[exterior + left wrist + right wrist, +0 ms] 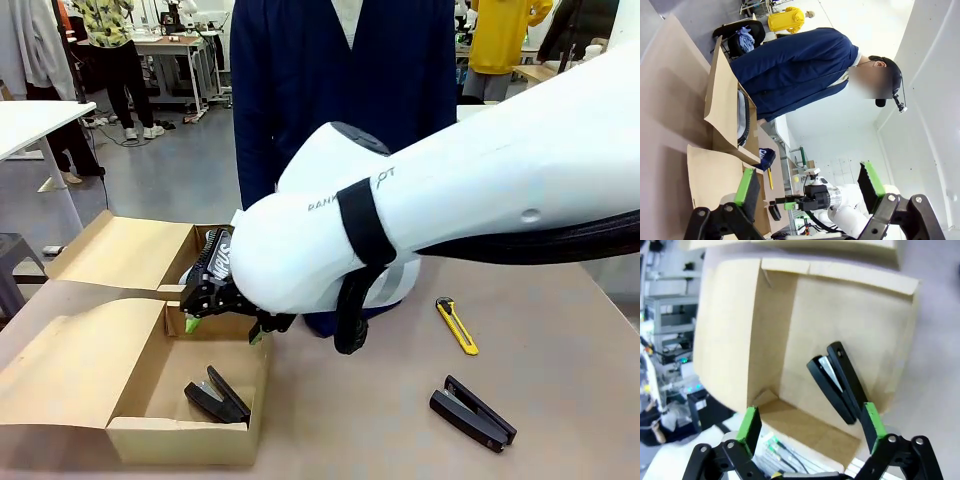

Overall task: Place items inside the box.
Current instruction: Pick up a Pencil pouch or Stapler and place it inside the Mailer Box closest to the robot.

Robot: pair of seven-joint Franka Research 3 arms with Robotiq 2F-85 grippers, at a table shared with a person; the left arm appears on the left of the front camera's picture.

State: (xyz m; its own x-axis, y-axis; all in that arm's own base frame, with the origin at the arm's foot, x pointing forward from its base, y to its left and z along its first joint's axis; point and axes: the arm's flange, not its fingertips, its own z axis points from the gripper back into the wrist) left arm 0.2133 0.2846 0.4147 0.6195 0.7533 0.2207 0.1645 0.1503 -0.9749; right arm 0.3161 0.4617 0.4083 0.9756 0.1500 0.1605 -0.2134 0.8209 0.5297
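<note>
Right claw [222, 328] hangs open over the box [140, 435], 1 stapler [217, 397] inside; left claw [809, 182] open, empty.

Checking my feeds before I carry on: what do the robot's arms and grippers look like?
The right arm is a smooth white casing with faint grey lettering, a black strap wrapped round it and a black cable running beneath. The right gripper is black with bright green pads. The left gripper matches it in colours.
</note>
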